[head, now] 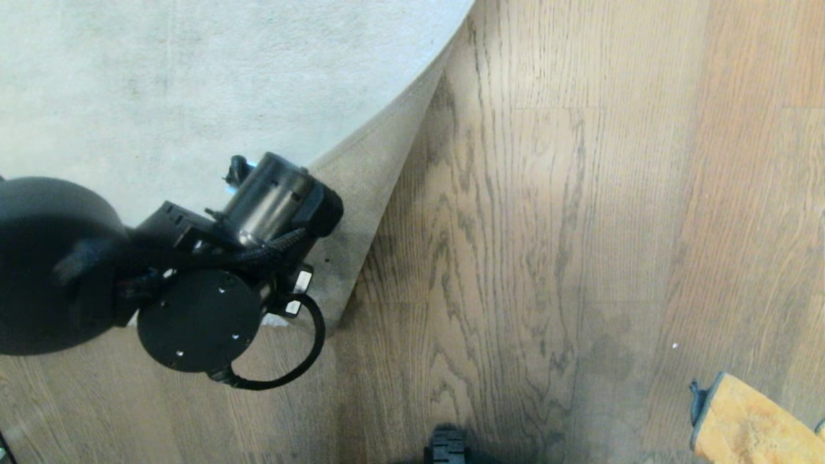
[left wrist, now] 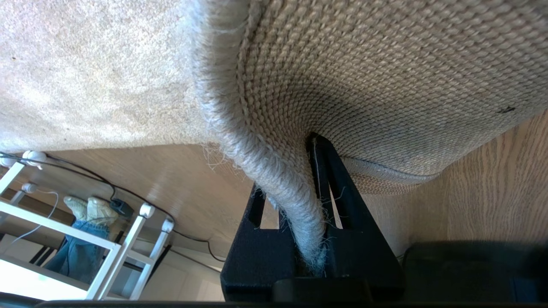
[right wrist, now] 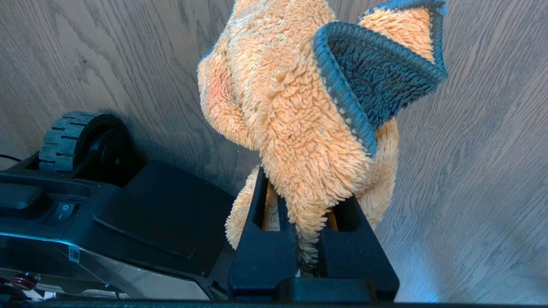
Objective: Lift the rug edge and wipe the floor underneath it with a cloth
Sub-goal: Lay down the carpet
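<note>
The pale grey rug (head: 193, 77) covers the upper left of the head view. Its edge (head: 367, 193) is raised and folded back, so the woven tan backing shows above the brown wood-grain floor (head: 548, 258). My left gripper (left wrist: 287, 171) is shut on the bound hem of the rug edge (left wrist: 239, 128); in the head view the left wrist (head: 277, 206) hides its fingers. My right gripper (right wrist: 306, 188) is shut on the orange-tan cloth (right wrist: 299, 119) with blue-grey trim, which hangs bunched above the floor (right wrist: 471, 171). In the head view the cloth (head: 747, 425) shows at the lower right corner.
My base with a black wheel (right wrist: 72, 141) sits close beside the cloth; a wheel (head: 446, 446) also shows at the head view's lower edge. Beyond the rug stand a white frame (left wrist: 107, 244), cables and a person's legs (left wrist: 81, 218).
</note>
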{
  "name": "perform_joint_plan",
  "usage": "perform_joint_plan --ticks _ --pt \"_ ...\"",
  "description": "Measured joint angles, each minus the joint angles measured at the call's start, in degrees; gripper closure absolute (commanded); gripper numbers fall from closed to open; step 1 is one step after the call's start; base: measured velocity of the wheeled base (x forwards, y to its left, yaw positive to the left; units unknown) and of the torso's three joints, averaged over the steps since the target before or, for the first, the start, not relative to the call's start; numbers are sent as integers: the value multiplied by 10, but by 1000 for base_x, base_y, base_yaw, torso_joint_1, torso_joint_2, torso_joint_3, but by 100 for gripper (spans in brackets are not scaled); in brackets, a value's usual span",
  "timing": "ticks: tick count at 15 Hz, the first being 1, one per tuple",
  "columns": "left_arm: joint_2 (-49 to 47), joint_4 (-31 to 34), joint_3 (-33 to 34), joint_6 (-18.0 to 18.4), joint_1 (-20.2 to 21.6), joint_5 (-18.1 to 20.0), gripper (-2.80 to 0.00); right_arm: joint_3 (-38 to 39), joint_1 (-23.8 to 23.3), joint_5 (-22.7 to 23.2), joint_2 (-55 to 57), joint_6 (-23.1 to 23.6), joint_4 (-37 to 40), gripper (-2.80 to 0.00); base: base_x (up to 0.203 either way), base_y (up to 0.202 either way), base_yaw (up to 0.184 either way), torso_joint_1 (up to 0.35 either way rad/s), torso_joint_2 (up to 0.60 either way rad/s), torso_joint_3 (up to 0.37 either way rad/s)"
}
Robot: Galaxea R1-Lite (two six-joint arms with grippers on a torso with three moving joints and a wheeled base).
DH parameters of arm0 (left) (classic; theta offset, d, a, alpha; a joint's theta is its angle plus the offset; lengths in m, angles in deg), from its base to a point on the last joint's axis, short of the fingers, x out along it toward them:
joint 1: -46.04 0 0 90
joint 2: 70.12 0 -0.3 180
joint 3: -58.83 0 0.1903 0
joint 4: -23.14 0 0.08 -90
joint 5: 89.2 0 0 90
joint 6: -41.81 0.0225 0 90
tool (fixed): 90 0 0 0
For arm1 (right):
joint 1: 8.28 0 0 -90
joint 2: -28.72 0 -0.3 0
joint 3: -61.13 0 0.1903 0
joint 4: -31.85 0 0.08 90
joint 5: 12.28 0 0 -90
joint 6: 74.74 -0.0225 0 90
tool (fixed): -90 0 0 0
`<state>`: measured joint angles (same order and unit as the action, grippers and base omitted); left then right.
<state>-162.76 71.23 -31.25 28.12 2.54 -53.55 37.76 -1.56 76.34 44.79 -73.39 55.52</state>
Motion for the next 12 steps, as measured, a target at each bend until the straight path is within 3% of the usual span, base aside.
perform_joint_plan --ticks 7,12 --pt "-4 -1 -2 0 -1 0 0 0 -2 0 0 0 -1 0 0 0 0 0 0 0" --pt "-6 -1 -4 0 -2 -1 0 0 -79 0 -20 0 0 0 0 0 0 0 0 0"
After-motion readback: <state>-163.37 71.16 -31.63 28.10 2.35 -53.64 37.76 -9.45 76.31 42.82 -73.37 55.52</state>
